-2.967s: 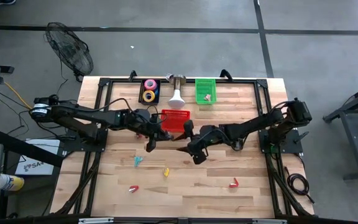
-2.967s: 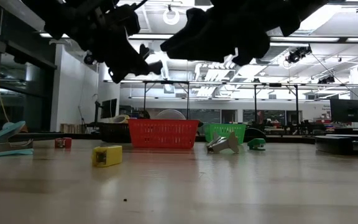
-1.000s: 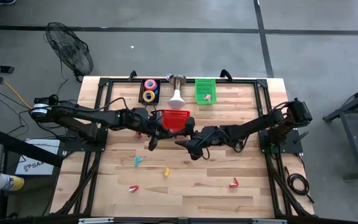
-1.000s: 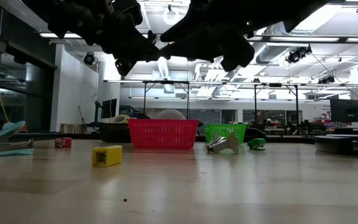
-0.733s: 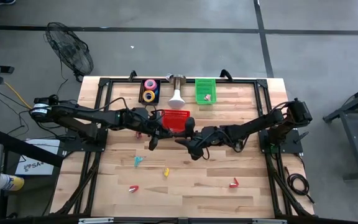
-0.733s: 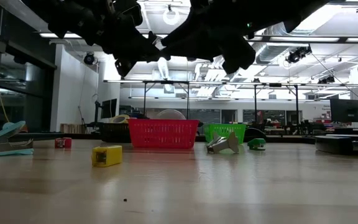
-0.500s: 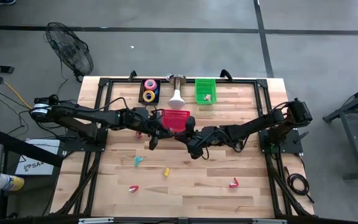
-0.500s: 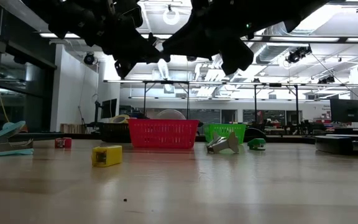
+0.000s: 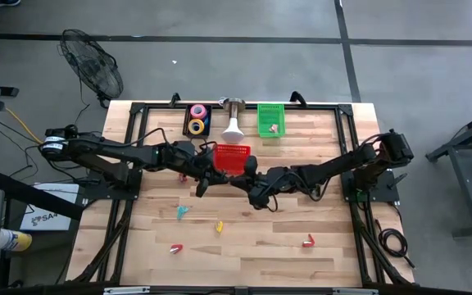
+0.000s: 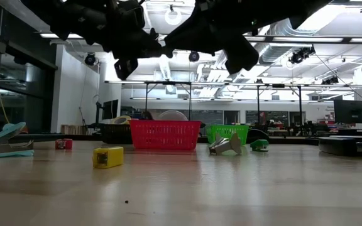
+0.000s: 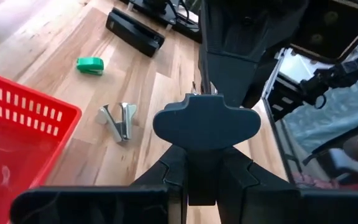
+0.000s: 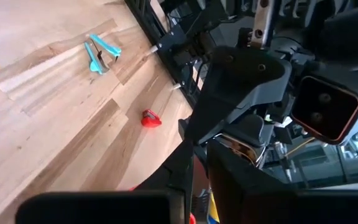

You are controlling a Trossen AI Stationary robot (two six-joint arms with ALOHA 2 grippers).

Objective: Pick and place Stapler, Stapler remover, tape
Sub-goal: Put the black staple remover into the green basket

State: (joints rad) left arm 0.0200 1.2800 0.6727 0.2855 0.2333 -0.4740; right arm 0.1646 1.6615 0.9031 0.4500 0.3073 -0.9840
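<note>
Red basket (image 9: pixel 232 156) sits between both arms — fan (image 9: pixel 93 72) well apart.

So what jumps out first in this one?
The two dark arms meet mid-table, left gripper and right gripper raised close together just in front of the red basket. Behind it, the green basket and the tape sit along the far edge; small coloured pieces dot the near boards.
</note>
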